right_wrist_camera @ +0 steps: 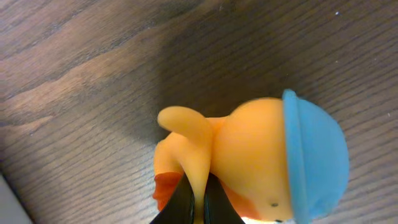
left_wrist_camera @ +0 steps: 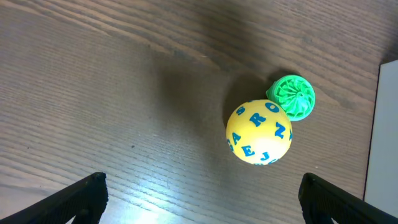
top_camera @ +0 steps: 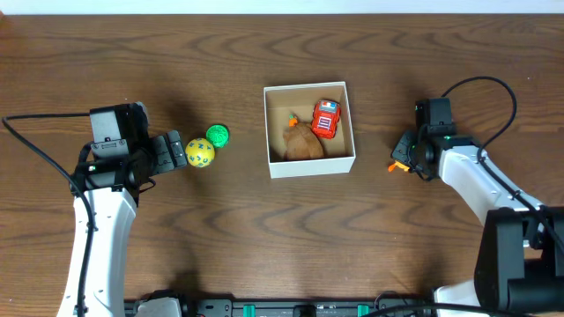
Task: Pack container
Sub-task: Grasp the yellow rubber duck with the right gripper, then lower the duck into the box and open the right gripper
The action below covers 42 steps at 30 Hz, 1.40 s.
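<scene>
The container [top_camera: 275,128], a white box with a tan inside, stands mid-table and holds a red toy car [top_camera: 325,119] and a brown toy [top_camera: 302,142]. Its white wall shows at the right edge of the left wrist view [left_wrist_camera: 385,137]. A yellow ball with blue letters [top_camera: 200,153] [left_wrist_camera: 259,132] touches a green ribbed ball [top_camera: 218,136] [left_wrist_camera: 292,96] left of the box. My left gripper [top_camera: 176,151] [left_wrist_camera: 202,196] is open, just short of the yellow ball. My right gripper [top_camera: 403,161] [right_wrist_camera: 198,202] is shut on an orange-yellow rubber duck with a blue cap [right_wrist_camera: 261,162] [top_camera: 397,165], right of the box.
Dark wooden table [top_camera: 282,53]. A black cable [top_camera: 480,84] loops over the right arm and another [top_camera: 35,145] trails behind the left arm. Black equipment [top_camera: 264,308] lies along the table's front edge.
</scene>
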Each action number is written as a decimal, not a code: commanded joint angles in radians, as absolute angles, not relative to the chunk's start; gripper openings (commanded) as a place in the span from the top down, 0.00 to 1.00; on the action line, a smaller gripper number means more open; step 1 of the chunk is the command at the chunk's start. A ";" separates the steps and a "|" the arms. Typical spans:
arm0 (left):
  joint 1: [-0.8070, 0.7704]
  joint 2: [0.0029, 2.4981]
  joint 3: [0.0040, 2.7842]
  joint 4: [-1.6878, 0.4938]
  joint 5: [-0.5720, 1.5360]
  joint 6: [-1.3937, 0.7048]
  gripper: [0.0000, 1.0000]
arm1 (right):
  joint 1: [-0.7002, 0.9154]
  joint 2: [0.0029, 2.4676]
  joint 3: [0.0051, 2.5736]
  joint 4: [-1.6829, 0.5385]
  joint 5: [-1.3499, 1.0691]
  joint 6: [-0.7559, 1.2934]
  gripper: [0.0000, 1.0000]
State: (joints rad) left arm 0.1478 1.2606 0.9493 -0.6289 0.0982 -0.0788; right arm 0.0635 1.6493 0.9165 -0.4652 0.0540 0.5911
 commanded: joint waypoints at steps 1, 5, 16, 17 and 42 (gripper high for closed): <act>0.152 1.267 0.967 -0.632 0.097 -0.088 0.02 | 0.091 1.563 0.991 -0.480 -0.036 0.563 0.99; 0.152 1.267 0.967 -0.632 0.097 -0.088 0.02 | 0.162 1.459 1.072 -0.523 -0.116 0.564 0.99; 0.152 1.267 0.967 -0.632 0.097 -0.088 0.02 | 0.361 1.366 1.128 -0.470 -0.113 0.657 0.99; 0.152 1.267 0.967 -0.632 0.097 -0.088 0.02 | 0.375 1.377 1.128 -0.448 -0.113 0.657 0.99; 0.152 1.267 0.967 -0.632 0.097 -0.088 0.02 | 0.513 1.712 1.131 0.027 -0.204 0.566 0.28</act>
